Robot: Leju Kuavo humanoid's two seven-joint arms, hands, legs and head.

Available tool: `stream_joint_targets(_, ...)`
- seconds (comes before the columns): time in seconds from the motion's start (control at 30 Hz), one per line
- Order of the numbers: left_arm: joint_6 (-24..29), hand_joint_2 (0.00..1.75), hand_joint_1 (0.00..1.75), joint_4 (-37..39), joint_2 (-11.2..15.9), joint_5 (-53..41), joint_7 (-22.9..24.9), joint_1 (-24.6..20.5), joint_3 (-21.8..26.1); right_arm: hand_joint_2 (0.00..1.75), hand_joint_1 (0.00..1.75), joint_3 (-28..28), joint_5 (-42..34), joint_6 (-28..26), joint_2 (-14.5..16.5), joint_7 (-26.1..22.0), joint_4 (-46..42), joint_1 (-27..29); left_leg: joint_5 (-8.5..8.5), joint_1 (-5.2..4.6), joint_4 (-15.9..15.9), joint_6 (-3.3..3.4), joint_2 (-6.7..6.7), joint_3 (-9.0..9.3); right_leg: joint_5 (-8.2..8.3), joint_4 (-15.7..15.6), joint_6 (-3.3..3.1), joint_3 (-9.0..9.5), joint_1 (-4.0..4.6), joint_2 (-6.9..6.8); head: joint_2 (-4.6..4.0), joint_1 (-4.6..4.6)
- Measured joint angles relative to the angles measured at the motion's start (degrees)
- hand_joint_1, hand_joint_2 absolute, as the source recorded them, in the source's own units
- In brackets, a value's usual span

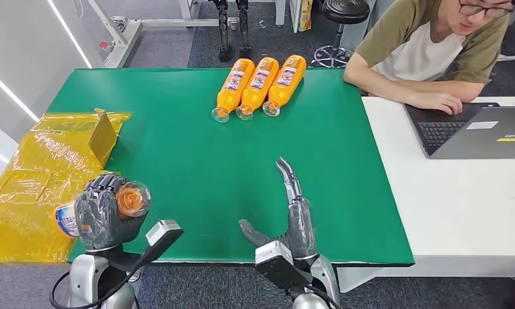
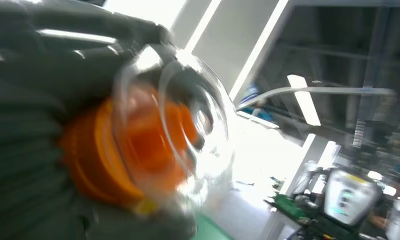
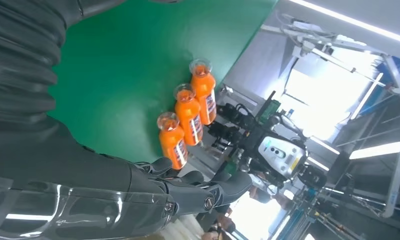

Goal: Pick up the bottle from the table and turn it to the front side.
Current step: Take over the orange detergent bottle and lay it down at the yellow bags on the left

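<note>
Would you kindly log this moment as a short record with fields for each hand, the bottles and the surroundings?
left hand: left hand grips the held bottle, clear cap end toward the camera
right hand: right hand holds nothing, fingers extended above the green mat
other bottles: three orange bottles lying side by side at the mat's far edge
surroundings: yellow wrapping left of the mat; person at a laptop

An orange bottle [image 1: 116,205] with a clear cap is gripped in the left hand [image 1: 100,215], lying sideways, above the desk's [image 1: 190,154] near left corner.
</note>
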Motion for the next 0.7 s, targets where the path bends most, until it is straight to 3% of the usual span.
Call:
stream_joint_targets(0.13,0.59,1.75,1.75,8.53,7.78,-0.27,-0.85,-3.13,1.19,1.75,0.0,-0.61,-0.24,1.05,0.0,0.02,-1.44,2.52,0.02,0.05,0.0,-0.11,0.12,0.03,0.02,0.08,-0.14,-0.05,0.07,0.11,0.0,0.0)
stream_joint_targets(0.37,-3.22,1.75,1.75,21.65,18.86,-6.71,-2.03,-8.93,0.83,1.75,0.0,-2.22,-1.66,1.57,0.0,-0.36,-3.19,4.31,0.04,0.09,0.0,-0.21,0.26,0.02,0.05,0.11,-0.25,-0.13,0.13,0.24,0.0,0.02)
stream_joint_targets(0.57,-7.53,1.75,1.75,35.82,24.07,-7.94,1.63,-18.39,-2.89,1.75,0.0,-4.16,-0.29,2.55,0.3,-0.81,-5.94,6.7,0.08,0.12,0.01,-0.33,0.19,-0.02,0.09,0.13,-0.32,-0.13,0.15,0.22,0.0,0.02)
stream_joint_targets(0.7,-9.45,1.75,1.75,41.95,25.87,-8.01,-0.74,-22.01,-5.82,1.75,0.0,-5.16,0.23,3.42,0.61,-0.8,-6.73,7.6,0.07,0.11,0.01,-0.34,0.27,-0.01,0.1,0.13,-0.35,-0.17,0.15,0.29,0.0,0.03)
